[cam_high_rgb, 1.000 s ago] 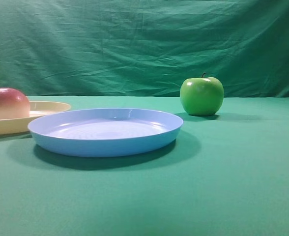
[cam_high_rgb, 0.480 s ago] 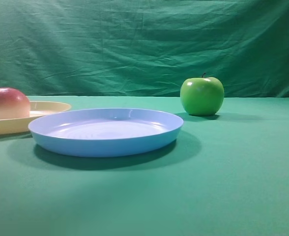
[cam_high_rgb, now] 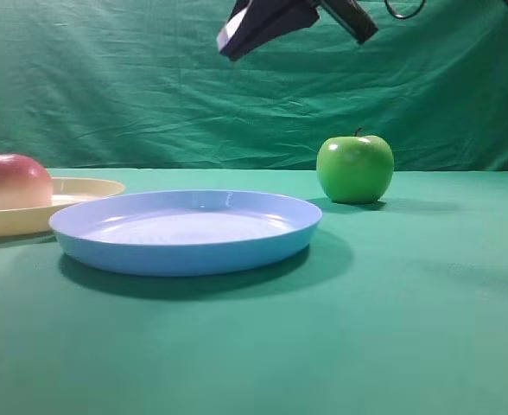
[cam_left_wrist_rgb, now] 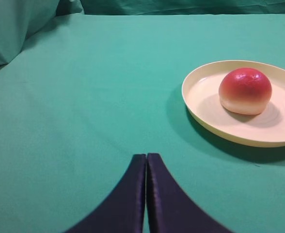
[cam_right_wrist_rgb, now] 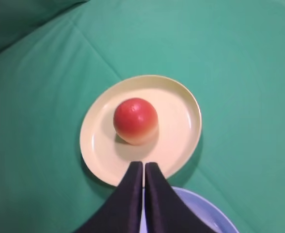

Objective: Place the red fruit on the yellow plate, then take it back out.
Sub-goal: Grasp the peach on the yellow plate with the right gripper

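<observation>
Starting nearest the exterior high camera, the bench [cam_high_rgb: 409,328], covered in green cloth, carries a shallow round light blue plastic plate [cam_high_rgb: 185,232] just left of centre, with nothing on it. Behind and to its left, partly cut by the frame edge, lies the shallow round pale cream-yellow plastic plate [cam_high_rgb: 81,192]; the two plates overlap in this view, and whether their rims touch cannot be told. The round smooth red fruit [cam_high_rgb: 12,181], red on top and fading to pale yellow-orange below, rests on the yellow plate, free of any gripper. Farther back on the right a glossy green apple with a dark stem [cam_high_rgb: 354,168] stands upright on the cloth, well apart from both plates. A wrinkled green cloth backdrop [cam_high_rgb: 150,95] closes the scene.

Above, at the top edge, the right gripper [cam_high_rgb: 228,35] hangs high over the blue plate, pointing down and to the left. Its wrist view shows the dark fingers [cam_right_wrist_rgb: 133,204] pressed together with nothing between them, above the near rim of the yellow plate [cam_right_wrist_rgb: 181,116], with the red fruit [cam_right_wrist_rgb: 135,121] left of the plate's centre.

In the left wrist view the left gripper [cam_left_wrist_rgb: 146,160] also has its fingers [cam_left_wrist_rgb: 128,199] pressed together and empty, low over the cloth, with the yellow plate [cam_left_wrist_rgb: 200,107] and red fruit [cam_left_wrist_rgb: 245,91] ahead to the right.
</observation>
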You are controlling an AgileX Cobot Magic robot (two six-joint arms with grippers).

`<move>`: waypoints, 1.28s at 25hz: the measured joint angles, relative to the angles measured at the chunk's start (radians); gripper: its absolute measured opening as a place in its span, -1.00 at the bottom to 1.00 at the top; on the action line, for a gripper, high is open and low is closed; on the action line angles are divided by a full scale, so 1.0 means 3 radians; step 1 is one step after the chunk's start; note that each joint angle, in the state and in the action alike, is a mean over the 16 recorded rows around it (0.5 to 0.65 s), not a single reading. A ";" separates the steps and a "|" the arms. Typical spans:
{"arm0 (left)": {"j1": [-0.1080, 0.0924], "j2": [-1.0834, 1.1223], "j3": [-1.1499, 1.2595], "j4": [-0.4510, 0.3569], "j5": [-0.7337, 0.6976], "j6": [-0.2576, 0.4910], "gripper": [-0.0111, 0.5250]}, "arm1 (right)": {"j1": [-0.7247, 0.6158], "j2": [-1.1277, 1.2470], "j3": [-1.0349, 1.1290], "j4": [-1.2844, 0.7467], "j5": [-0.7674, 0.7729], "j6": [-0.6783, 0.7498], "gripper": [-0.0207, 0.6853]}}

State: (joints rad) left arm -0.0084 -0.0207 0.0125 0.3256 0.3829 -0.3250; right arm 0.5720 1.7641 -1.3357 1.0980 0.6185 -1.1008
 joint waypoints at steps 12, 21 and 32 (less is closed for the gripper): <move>0.0000 0.0000 0.0000 0.0000 0.0000 0.0000 -0.96 | 0.0444 0.0674 -0.1092 -0.1004 0.0330 0.0946 -0.94; 0.0000 0.0000 0.0000 0.0000 0.0000 0.0000 -0.96 | 0.0776 0.1350 -0.2048 -0.1990 0.0635 0.1859 -0.75; 0.0000 0.0000 0.0000 0.0000 0.0000 0.0000 -0.96 | 0.0960 0.1869 -0.2500 -0.2297 0.0385 0.2149 0.47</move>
State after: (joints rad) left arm -0.0084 -0.0207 0.0125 0.3256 0.3829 -0.3250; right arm 0.8601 2.3248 -2.0858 0.4088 0.7340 -0.4561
